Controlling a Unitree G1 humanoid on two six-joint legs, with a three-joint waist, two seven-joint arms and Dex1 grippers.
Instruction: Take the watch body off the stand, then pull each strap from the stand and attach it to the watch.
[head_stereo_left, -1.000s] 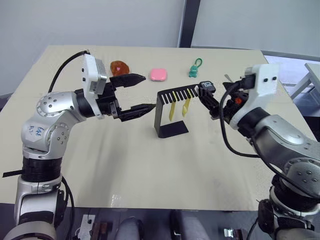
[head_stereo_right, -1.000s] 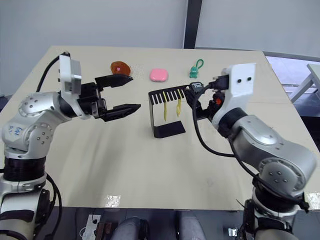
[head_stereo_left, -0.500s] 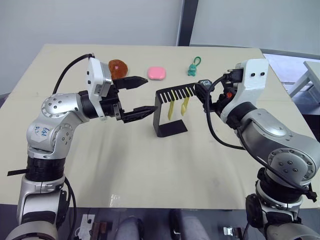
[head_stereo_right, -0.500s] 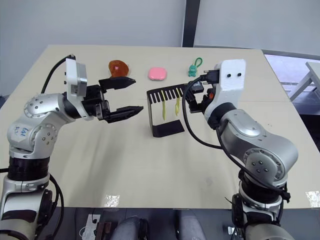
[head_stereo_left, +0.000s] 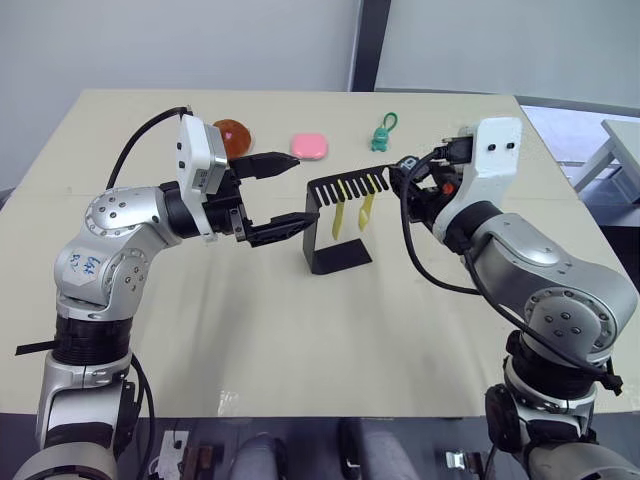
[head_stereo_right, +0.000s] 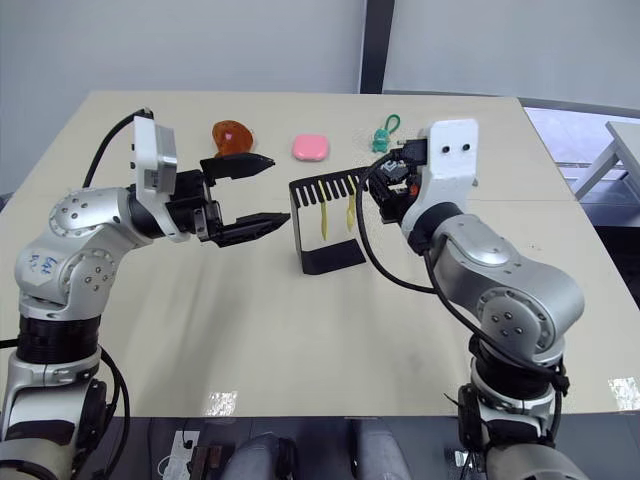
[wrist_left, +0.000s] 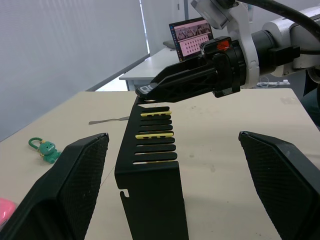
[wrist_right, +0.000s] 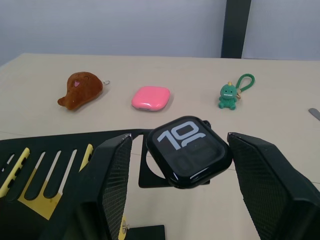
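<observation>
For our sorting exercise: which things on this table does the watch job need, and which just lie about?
Needed: small dark rounded-square watch body; thin black bent-sheet stand; two narrow yellow straps.

Lying about: green keyring figure; pink rounded case; brown plush charm; grey metal spatula.

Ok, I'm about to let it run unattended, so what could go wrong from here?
1. The watch body sits between the right gripper's open jaws with a gap on one side; an off-centre close could knock it off the stand.
2. The left gripper hovers open beside the stand's upright; a nudge might tip it and its hanging straps.
</observation>
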